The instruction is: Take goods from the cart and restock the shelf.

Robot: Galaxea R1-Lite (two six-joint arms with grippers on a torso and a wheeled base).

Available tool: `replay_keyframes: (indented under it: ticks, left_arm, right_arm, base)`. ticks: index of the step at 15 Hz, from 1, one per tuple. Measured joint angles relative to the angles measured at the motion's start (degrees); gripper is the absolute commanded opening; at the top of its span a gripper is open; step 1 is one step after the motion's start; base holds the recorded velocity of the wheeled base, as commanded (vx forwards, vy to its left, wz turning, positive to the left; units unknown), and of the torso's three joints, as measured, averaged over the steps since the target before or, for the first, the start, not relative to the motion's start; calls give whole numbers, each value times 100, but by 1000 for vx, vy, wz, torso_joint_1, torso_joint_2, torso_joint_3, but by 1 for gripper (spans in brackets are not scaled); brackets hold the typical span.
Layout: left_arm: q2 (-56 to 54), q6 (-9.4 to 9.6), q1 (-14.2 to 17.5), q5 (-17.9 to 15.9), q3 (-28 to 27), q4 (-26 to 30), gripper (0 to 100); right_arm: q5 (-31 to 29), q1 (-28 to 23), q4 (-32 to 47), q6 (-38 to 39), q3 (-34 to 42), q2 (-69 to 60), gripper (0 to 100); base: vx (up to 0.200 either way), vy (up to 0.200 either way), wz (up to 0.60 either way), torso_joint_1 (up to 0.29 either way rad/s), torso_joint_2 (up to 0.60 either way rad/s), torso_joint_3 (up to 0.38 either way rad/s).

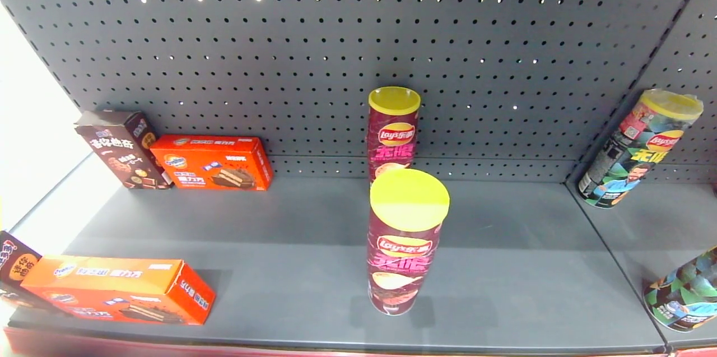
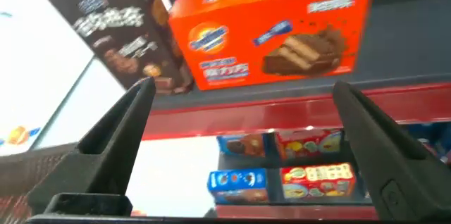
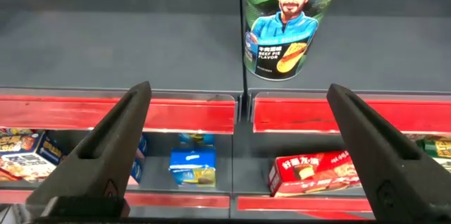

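Two maroon chip cans with yellow lids stand on the grey shelf (image 1: 280, 233): one near the front (image 1: 404, 245), one against the pegboard behind it (image 1: 392, 130). Orange wafer boxes lie at the front left (image 1: 120, 288) and back left (image 1: 215, 162), each beside a dark brown cookie box (image 1: 120, 147). Green-and-black chip cans stand at the right back (image 1: 638, 149) and right front (image 1: 680, 290). My left gripper (image 2: 243, 122) hangs open below the shelf's front edge, facing the orange wafer box (image 2: 271, 30). My right gripper (image 3: 236, 122) is open before the green can (image 3: 290, 20).
Red price strips (image 3: 183, 113) run along the shelf's front edge. Lower shelves hold blue and red snack boxes (image 3: 313, 171). A vertical divider (image 1: 616, 245) separates the middle bay from the right bay. Open shelf floor lies either side of the maroon cans.
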Motion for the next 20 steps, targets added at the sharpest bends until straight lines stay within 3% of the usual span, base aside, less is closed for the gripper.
replay_keyframes:
  ticks: [1,4,6,8,10,12,20]
  left_arm:
    - [0,-20,0,361,13,30,100]
    - [0,-452,-6,252,20,105,100]
    - [0,-627,-27,-496,20,176,100]
    - [0,-573,-32,-1151,-9,538,100]
    - [0,-556,-32,-1219,-28,549,100]
    - [0,-808,0,-1201,-28,583,100]
    - [-5,-895,-16,-1153,24,423,100]
  right_arm:
    - [0,0,-2,2,0,-5,100]
    - [0,0,-2,2,0,-10,100]
    - [0,-1,-2,0,0,-10,100]
    - [0,-1,-2,0,0,-10,100]
    - [0,2,-5,0,0,-10,100]
    - [0,2,-5,0,0,-10,100]
    - [0,-1,-2,0,0,-10,100]
  base:
    - [0,0,0,0,0,0]
    - [0,0,0,0,0,0]
    - [0,0,0,0,0,0]
    - [0,0,0,0,0,0]
    - [0,0,0,0,0,0]
    - [0,0,0,0,0,0]
    - [0,0,0,0,0,0]
